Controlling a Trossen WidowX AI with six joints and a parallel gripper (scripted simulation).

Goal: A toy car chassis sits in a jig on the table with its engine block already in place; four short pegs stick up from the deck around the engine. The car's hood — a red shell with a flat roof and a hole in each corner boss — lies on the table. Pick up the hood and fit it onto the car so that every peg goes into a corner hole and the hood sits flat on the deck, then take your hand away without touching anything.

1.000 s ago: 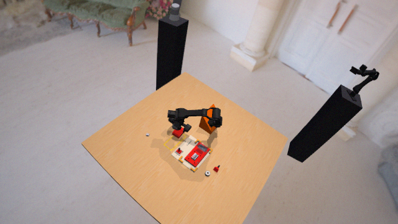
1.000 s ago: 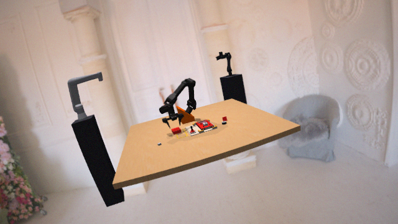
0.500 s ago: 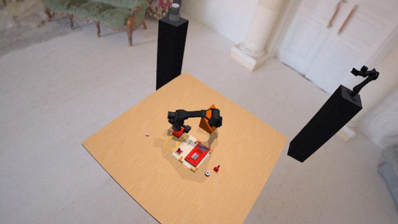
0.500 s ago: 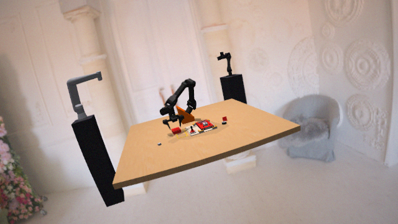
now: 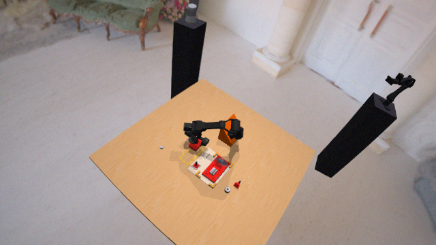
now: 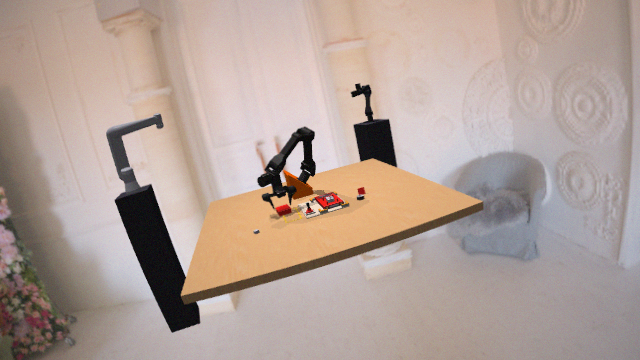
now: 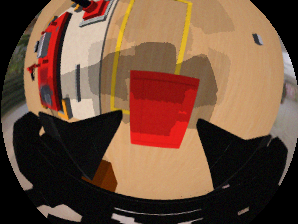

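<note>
The gripper [image 7: 154, 129] stood spread wide and held nothing, one dark finger [image 7: 83, 139] on each side of the red hood [image 7: 161, 108], hanging just above it without visible contact. The hood lay flat on the table [image 5: 143, 177], roof up, partly over one end of a yellow outlined rectangle [image 7: 148, 36] and apart from the car chassis [image 5: 215, 167] in its jig [image 5: 201, 171]. In the wrist view its long axis ran along the yellow outline's long sides. No writing was legible.

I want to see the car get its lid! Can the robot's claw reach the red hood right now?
Probably yes. The gripper hangs open right above the red hood, one finger on each side, and nothing lies between them. The hood sits alone on the table, apart from the car.
</note>
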